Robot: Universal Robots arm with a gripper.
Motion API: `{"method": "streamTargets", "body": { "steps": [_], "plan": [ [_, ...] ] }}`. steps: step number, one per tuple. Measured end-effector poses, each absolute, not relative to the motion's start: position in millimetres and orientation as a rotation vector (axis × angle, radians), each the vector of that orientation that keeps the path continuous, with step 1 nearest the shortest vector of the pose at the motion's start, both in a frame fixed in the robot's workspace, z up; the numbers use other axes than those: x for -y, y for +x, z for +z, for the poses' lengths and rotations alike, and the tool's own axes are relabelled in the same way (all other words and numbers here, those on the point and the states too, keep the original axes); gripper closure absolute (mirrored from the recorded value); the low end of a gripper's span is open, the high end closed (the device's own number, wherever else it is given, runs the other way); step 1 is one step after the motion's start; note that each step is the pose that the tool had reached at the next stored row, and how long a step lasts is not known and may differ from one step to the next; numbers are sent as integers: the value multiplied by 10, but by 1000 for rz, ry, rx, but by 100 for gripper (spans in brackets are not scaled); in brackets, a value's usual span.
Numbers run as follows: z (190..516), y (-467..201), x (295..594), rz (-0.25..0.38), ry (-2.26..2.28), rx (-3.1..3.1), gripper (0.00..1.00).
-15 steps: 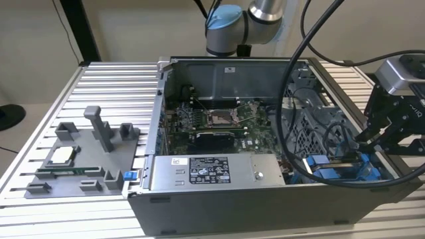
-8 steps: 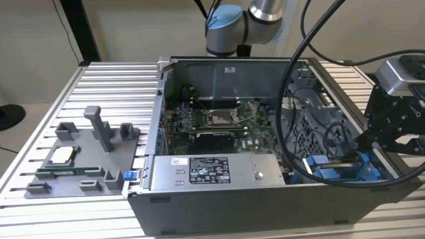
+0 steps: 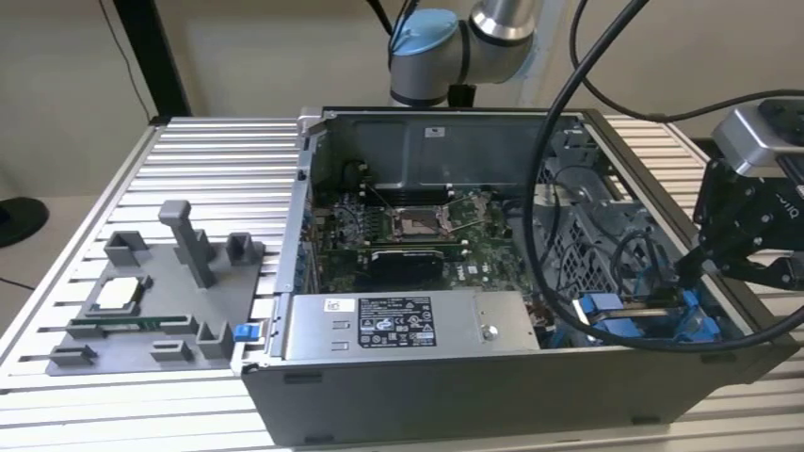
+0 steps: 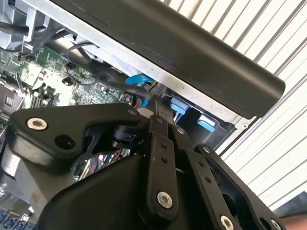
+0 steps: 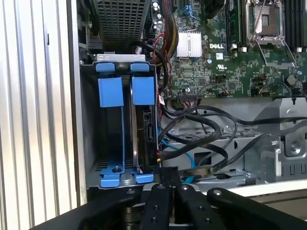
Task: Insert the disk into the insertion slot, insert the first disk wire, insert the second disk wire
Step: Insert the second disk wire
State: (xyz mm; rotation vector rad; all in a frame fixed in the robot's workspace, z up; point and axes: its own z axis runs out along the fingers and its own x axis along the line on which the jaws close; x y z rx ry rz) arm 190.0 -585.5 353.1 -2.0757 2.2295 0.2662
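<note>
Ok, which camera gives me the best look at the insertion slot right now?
The first wrist view: the insertion slot faces the lens, blue fittings clear. The exterior view shows the slot partly behind black cables; the second wrist view catches a few blue tabs.

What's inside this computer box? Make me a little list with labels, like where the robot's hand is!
scene: open computer case on a slatted metal table
insertion slot: grey bay with blue fittings
gripper: down inside the case, at the end of the insertion slot
disk: seems to sit in the slot, in its blue carrier
wires: black cables and a blue cable beside the slot
also inside: motherboard, power supply box
</note>
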Motion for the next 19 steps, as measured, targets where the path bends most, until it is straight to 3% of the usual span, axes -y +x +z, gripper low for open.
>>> {"method": "streamTargets", "body": {
  "steps": [6,7,19],
  "plan": [
    [3556,1901,5854,272,-2077,-2232,100],
    [3556,1901,5854,272,-2077,-2233,0],
    [3587,1904,5876,286,-2084,-2242,0]
  ]
}}
